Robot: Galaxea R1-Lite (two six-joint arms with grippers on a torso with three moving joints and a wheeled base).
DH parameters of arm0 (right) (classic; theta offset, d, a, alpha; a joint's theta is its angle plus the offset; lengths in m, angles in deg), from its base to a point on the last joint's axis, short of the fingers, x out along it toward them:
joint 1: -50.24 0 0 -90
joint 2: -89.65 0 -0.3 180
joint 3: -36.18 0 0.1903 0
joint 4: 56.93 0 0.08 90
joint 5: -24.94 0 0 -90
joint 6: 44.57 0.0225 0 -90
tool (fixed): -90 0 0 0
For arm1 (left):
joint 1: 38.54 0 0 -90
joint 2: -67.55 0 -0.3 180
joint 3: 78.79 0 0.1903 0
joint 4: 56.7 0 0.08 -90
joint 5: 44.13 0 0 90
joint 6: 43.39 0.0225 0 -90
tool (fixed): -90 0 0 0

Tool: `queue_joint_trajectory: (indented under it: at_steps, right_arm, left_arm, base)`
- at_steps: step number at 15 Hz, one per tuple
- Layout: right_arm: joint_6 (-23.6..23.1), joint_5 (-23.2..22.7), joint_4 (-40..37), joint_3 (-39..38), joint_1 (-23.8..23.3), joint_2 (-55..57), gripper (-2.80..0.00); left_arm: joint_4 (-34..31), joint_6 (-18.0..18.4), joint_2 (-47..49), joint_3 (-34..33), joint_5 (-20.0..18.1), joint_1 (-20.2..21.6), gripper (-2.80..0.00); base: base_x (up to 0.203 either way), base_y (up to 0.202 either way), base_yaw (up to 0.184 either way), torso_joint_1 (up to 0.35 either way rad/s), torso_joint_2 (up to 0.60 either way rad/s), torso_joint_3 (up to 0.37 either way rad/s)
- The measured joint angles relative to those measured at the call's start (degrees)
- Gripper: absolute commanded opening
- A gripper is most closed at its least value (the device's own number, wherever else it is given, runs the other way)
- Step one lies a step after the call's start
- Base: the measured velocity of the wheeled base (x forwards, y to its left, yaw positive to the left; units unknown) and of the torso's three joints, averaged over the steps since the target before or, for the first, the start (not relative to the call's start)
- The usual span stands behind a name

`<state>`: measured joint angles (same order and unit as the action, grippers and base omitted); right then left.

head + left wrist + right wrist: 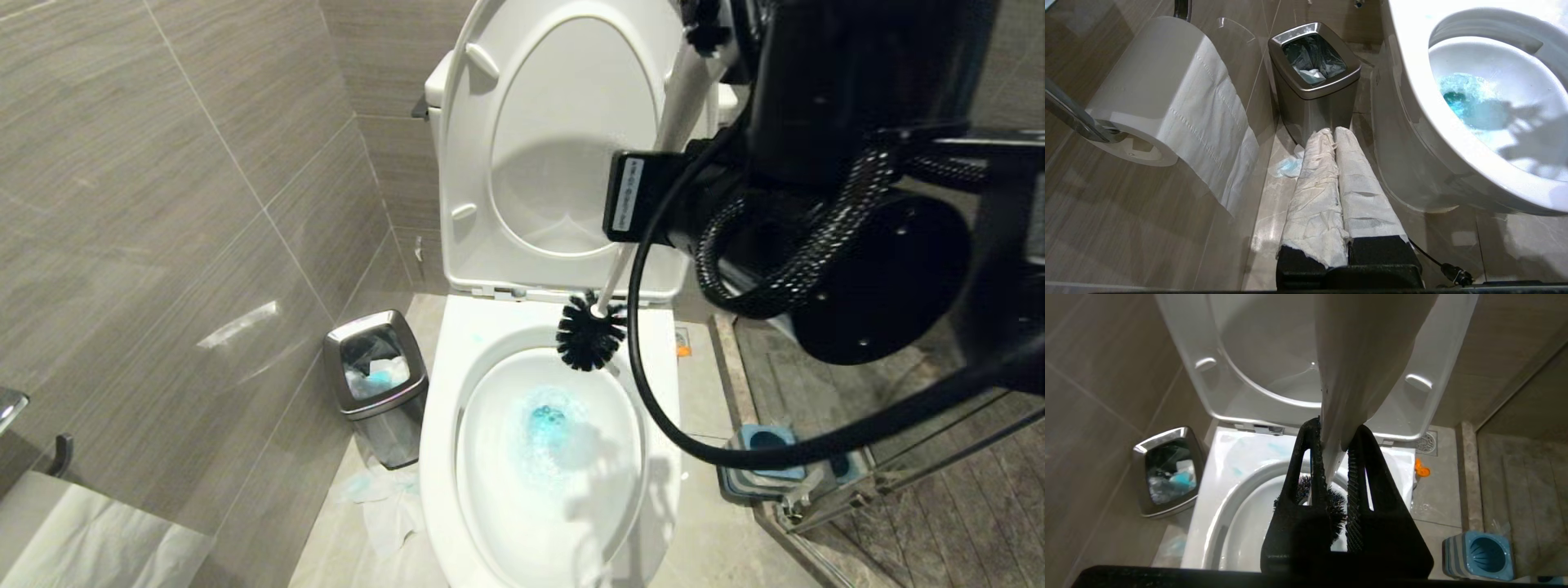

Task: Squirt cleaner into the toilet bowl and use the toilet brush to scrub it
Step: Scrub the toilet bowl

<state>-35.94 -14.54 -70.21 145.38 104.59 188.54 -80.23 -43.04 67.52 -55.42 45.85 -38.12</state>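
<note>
while a toilet paper roll hangs on its holder against the tiled wall at far left, the left gripper is parked low beside it, its paper-wrapped fingers pressed together on nothing, pointing at the small steel bin. the bin stands on the floor just left of the toilet, crumpled paper with blue stains inside it and more paper on the floor at its foot. next comes the toilet bowl, seat and lid up, with the cleaner pooled turquoise in the water at the bottom and faint blue smears on the back rim. above the rear of the bowl hangs the toilet brush, its black bristle head over the inner rim, not in the water, its white handle slanting up and right. the right gripper is clamped on that handle, black fingers either side of it. farther right, on the floor by the glass, sits the blue-topped brush holder, empty.
</note>
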Motion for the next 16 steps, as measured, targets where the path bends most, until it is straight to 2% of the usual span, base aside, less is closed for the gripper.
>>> queue_joint_trajectory:
  at_steps: [6,14,16]
  right_arm:
    - [-4.71,-1.74,-0.22,4.02,0.86,-1.73,-2.80]
    - [-7.05,-1.72,-0.20,6.97,0.89,-0.73,-2.80]
    - [-6.23,-1.74,0.20,5.91,0.91,-0.01,-2.80]
  left_arm:
    - [-0.02,0.02,0.00,0.00,0.00,0.00,-2.80]
    - [0.00,-0.05,0.00,0.00,0.02,0.00,-2.80]
    - [-0.02,-0.02,0.00,0.00,0.02,0.00,-2.80]
  base:
    - [0.000,0.000,0.000,0.000,0.00,0.000]
    - [0.000,0.000,0.000,0.000,0.00,0.000]
    - [0.000,0.000,0.000,0.000,0.00,0.000]
